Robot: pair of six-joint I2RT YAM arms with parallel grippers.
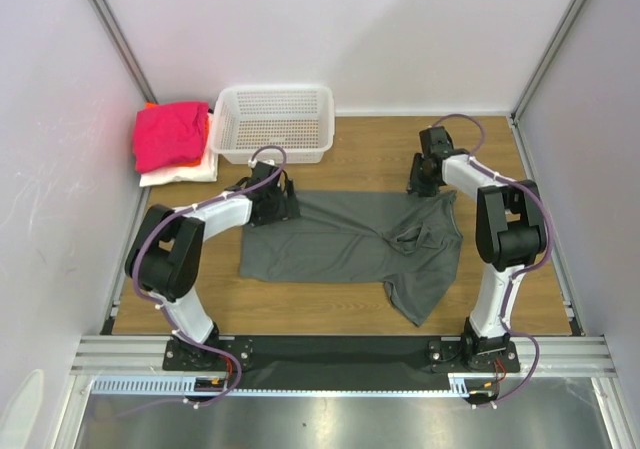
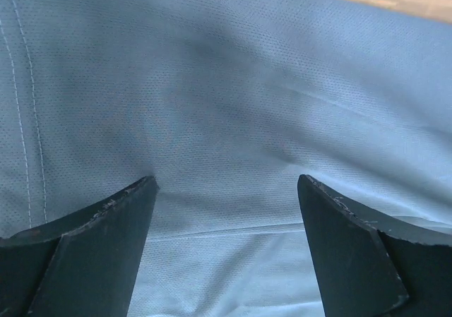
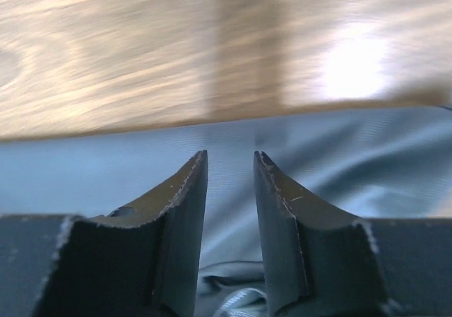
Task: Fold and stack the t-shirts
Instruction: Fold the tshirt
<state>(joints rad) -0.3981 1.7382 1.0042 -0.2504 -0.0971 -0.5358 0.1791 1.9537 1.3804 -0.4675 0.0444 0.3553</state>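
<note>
One mesh basket (image 1: 224, 134) — folded t-shirts (image 1: 172, 139) stacked just beside it.

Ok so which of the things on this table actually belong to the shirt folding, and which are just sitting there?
Part of the job:
- dark grey t-shirt, spread on the table
- pink t-shirt, orange t-shirt and white t-shirt, piled at the back left

Just lying about:
- white mesh basket, beside the pile

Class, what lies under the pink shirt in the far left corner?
Under the pink shirt an orange shirt peeks out, with a white shirt below; the rest is covered.
</note>
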